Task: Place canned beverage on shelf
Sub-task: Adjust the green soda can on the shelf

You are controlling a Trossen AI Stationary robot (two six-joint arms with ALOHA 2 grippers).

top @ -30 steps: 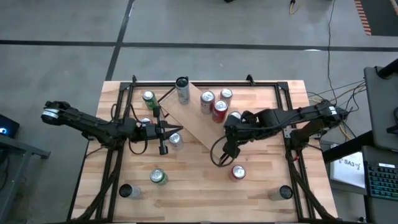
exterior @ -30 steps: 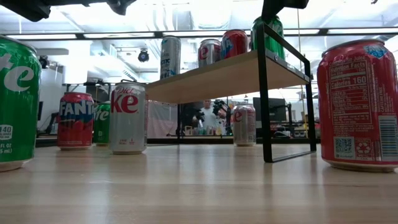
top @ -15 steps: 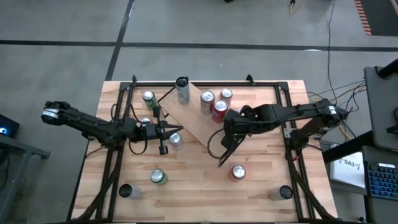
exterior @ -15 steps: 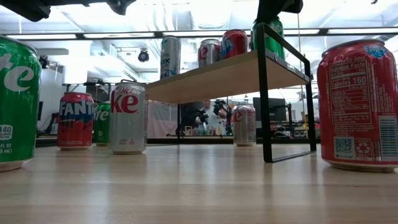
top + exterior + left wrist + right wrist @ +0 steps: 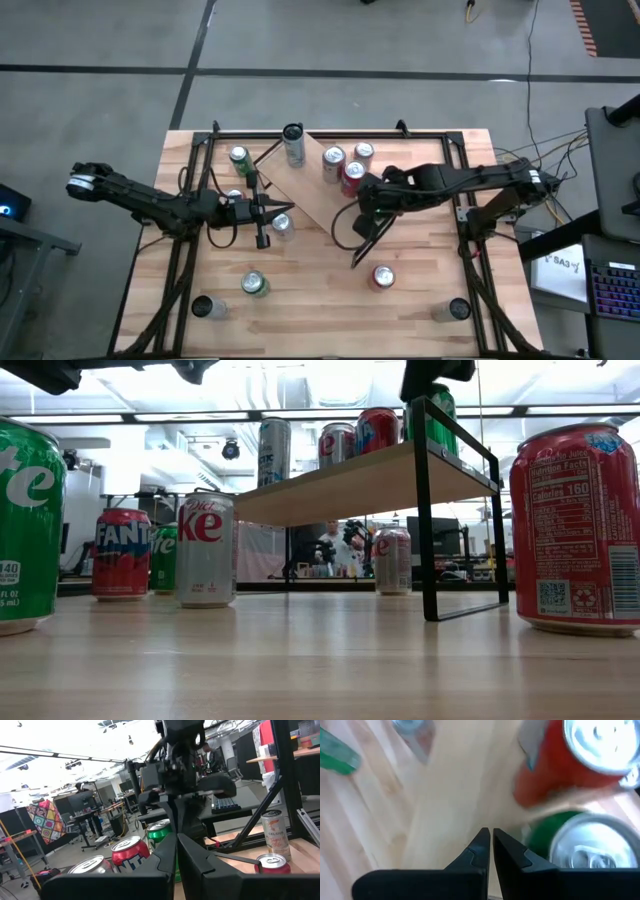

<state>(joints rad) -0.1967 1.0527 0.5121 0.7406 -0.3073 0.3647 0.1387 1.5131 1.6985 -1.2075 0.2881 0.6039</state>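
Canned beverage: several cans already stand upright on the shelf (image 5: pixel 310 190), including a green can (image 5: pixel 580 842) just beside my right gripper (image 5: pixel 489 842), which hovers over the shelf board, closed and empty. Loose cans remain on the counter (image 5: pixel 420 290); the nearest, a red can (image 5: pixel 382 277), stands upright toward the front edge from that gripper, so the right arm is better placed. Left gripper (image 5: pixel 268 206) is closed, empty, beside the shelf's left end.

Light-wood shelf (image 5: pixel 312 195) on thin black end frames, set diagonally near table centre. On its board, upright: tall silver can (image 5: pixel 293 143), silver-topped can (image 5: pixel 333 160), one red can (image 5: pixel 351 178), green can (image 5: pixel 436 408) at one end.
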